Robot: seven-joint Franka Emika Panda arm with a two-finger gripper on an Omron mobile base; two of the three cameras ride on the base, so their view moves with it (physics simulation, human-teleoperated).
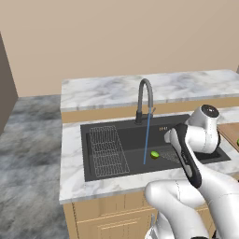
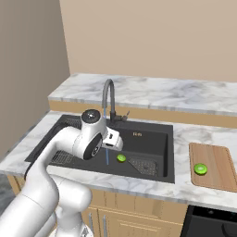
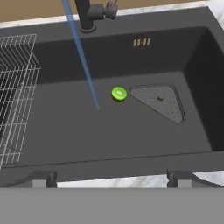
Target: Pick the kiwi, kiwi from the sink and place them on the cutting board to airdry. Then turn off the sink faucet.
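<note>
1. The gripper [image 3: 112, 177] is hanging over the near rim of the sink [image 3: 131, 131], its two tips standing wide apart with nothing between them.
2. In the hand view one kiwi [image 3: 118, 93] is lying on the sink floor at about twelve o'clock from the gripper, well apart from it and lower down; I judge the coming move to be a reach straight ahead and down into the basin.
3. That kiwi is sitting just beside the left corner of the mesh drain grate [image 3: 159, 101], at the grate's nine o'clock, either touching its edge or nearly so; I cannot tell which.
4. The fruit is looking round from here, so no long axis is showing to line the gripper up with.
5. The water stream [image 3: 83, 61] is running from the faucet [image 1: 144, 100] and landing at about eight o'clock from the kiwi, near but clear of it.
6. The wire rack [image 3: 15, 92] is standing well off towards nine o'clock.
7. The other kiwi [image 2: 200, 169] is already resting on the cutting board [image 2: 217, 157], on the table to the right of the sink in the right base view.
</note>
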